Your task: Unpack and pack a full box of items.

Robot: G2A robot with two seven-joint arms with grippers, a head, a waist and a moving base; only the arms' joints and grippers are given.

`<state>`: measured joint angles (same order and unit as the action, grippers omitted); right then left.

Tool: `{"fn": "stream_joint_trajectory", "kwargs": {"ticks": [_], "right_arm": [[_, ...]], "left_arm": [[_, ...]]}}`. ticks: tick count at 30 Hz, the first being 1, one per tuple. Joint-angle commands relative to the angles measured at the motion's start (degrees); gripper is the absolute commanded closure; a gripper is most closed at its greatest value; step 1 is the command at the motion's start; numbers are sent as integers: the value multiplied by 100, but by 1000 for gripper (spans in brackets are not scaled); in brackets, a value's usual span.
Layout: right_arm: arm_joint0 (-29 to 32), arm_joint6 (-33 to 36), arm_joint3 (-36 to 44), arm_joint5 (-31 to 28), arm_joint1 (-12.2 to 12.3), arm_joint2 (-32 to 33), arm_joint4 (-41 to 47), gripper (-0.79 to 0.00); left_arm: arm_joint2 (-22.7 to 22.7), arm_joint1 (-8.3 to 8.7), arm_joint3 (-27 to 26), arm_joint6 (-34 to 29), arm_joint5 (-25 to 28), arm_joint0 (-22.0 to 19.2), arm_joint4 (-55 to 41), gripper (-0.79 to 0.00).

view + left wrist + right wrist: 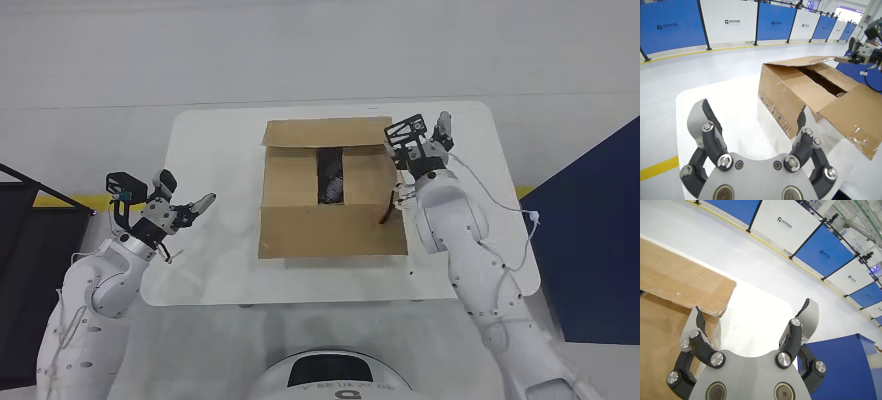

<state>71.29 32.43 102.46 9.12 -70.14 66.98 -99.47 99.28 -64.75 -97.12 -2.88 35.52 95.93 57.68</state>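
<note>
Cardboard box [772,91] sat centred on the surface [220,150], flaps [295,185] partly open. My left gripper [755,106] was spread beside it, and my right gripper [751,304] was spread at the far flap [800,61]. Flaps looked light and floppy; I'd pinch mid-edge.

The box [300,215] is made of matt brown cardboard, frayed rough along torn flap edges; glossy clear tape [857,136] is seen on one flap. The tabletop [215,260] is finished smooth, white, faintly shiny. The left claw [754,106] is built of brushed metal plates, matt black links, possibly plastic, and rough-textured pads [712,117].
</note>
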Motion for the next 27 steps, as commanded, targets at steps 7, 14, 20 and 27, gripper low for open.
{"fn": "stream_joint_trajectory", "kwargs": {"ticks": [7,14,20,27], "right_arm": [[-514,226,-45,-271,-108,-271,-154,-785],[-1297,616,-531,10,-277,-671,-732,-785],[-2269,1404,-1527,638,-564,-1283,-1450,-785],[-3479,2490,-3065,-42,-1037,-2094,-1128,-785]], "left_arm": [[0,0,0,0,0,0,0,-785],[0,0,0,0,0,0,0,-785],[0,0,0,0,0,0,0,-785],[0,0,0,0,0,0,0,-785]]}}
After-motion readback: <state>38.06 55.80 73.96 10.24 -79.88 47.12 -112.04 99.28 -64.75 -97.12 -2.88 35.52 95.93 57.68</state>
